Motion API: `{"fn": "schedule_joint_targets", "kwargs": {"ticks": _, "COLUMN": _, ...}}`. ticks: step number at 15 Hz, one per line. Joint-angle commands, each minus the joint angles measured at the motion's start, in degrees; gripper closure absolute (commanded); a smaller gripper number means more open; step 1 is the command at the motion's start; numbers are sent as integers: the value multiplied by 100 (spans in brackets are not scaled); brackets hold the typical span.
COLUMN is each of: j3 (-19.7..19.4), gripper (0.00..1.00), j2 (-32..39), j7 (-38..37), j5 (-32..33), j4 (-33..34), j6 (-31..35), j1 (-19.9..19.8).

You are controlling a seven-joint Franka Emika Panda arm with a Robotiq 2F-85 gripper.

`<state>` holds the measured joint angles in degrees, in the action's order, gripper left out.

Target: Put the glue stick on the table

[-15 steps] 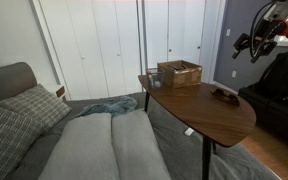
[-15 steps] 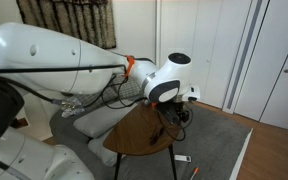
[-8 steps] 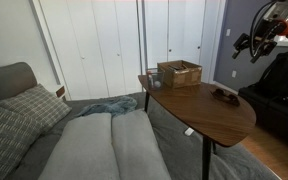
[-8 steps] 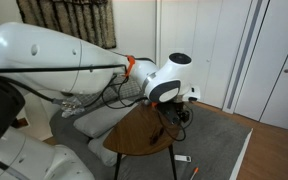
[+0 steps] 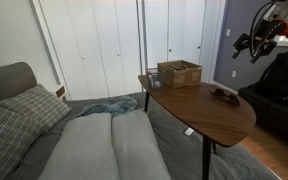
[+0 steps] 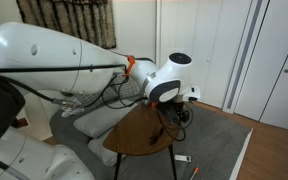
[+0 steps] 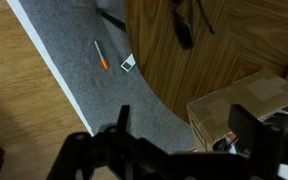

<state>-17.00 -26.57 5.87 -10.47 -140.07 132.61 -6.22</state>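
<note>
Nothing has moved this past second: the glue stick [image 7: 101,55] lies on the grey carpet [image 7: 106,95] beside the desk [image 7: 164,85], while the tool [image 7: 184,122] hangs above, jaws spread and empty, so I'd say pickup hasn't begun

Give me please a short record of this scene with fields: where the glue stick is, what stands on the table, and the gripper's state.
glue stick: lies on the grey carpet, beside the table, not on it
table: dark brown wood
on the table: cardboard box; flat dark object
near the glue stick: small white object, also on the carpet
gripper: open, empty, above the table's edge
task: not yet done
</note>
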Motion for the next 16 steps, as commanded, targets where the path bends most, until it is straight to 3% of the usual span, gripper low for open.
{"fn": "schedule_joint_targets", "kwargs": {"ticks": 1, "j3": 214, "gripper": 0, "j2": -54, "j7": 73, "j5": -517, "j4": 109, "j6": -113, "j1": 272}}
{"fn": "schedule_joint_targets", "kwargs": {"ticks": 5, "j3": 551, "gripper": 0, "j2": 230, "j7": 317, "j5": -1504, "j4": 996, "j6": -483, "j1": 1167}}
{"fn": "schedule_joint_targets", "kwargs": {"ticks": 9, "j3": 585, "gripper": 0, "j2": 1214, "j7": 982, "j5": -1736, "j4": 2404, "j6": -1174, "j1": 1624}}
{"fn": "schedule_joint_targets", "kwargs": {"ticks": 16, "j3": 1038, "gripper": 0, "j2": 3115, "j7": 2652, "j5": -1420, "j4": 4369, "j6": -2185, "j1": 1276}}
